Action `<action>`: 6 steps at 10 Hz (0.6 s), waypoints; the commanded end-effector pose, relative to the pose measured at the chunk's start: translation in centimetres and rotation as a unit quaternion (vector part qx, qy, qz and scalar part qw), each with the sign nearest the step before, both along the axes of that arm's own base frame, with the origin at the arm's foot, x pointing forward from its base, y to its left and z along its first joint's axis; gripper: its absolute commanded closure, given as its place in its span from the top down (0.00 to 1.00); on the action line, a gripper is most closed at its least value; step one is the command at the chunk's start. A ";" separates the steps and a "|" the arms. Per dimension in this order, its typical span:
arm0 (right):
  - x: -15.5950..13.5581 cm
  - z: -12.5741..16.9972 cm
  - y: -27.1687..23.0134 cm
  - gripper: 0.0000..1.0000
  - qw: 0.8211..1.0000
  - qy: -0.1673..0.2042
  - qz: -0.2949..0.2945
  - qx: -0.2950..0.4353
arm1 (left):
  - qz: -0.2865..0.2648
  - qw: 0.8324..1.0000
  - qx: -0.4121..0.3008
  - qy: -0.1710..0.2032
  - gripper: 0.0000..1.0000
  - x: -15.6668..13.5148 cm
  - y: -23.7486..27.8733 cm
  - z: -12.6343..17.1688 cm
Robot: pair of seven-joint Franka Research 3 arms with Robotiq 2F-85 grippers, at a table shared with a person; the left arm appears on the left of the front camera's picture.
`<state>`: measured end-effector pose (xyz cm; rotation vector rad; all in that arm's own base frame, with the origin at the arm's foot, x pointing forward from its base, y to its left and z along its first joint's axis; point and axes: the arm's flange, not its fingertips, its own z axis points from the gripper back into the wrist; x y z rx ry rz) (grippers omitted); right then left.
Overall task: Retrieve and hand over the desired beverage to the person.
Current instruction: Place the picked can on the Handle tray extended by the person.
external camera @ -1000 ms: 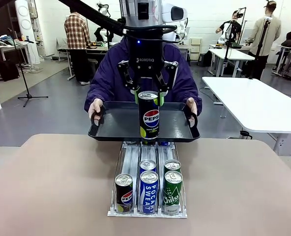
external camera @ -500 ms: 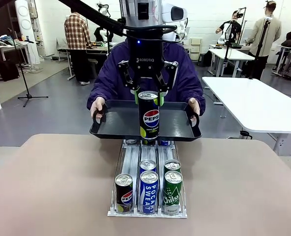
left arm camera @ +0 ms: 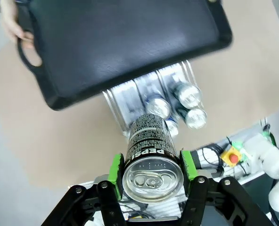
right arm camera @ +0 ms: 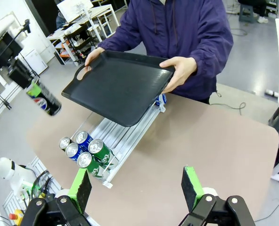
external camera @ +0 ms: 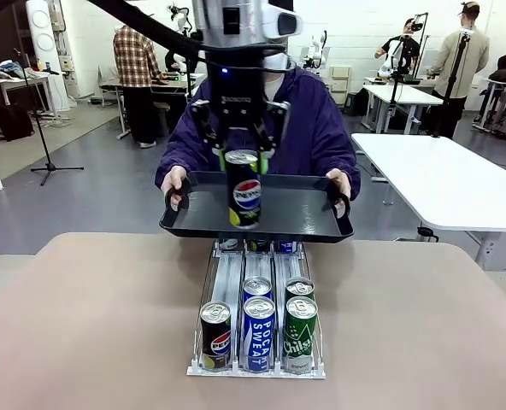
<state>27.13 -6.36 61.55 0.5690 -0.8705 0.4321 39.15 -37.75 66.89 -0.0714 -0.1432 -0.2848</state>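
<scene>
Item: can (external camera: 244,192), Pepsi, clamped in left gripper (external camera: 242,159), in the air before the tray (external camera: 304,213) that the person (external camera: 317,128) holds above the rack (external camera: 227,273). Left wrist view: can's lid and tab. Right wrist view: can apart from tray; right gripper (right arm camera: 137,186) wide, empty. Against a second ago: can further left, tilted
</scene>
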 end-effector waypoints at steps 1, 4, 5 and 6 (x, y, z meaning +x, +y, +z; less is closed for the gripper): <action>0.2 0.0 0.0 1.00 1.000 -0.002 0.010 0.008 | 0.027 0.998 0.014 -0.058 0.58 2.9 3.6 1.0; 0.2 0.0 0.0 1.00 1.000 -0.002 0.010 0.008 | 0.052 0.998 -0.004 -0.043 0.58 7.7 8.3 0.8; 0.2 0.0 0.0 1.00 1.000 -0.002 0.010 0.008 | 0.048 0.998 -0.017 -0.034 0.58 8.2 8.6 0.8; 0.2 0.0 0.0 1.00 1.000 -0.002 0.010 0.008 | 0.043 0.998 -0.019 -0.035 0.58 7.8 8.1 1.1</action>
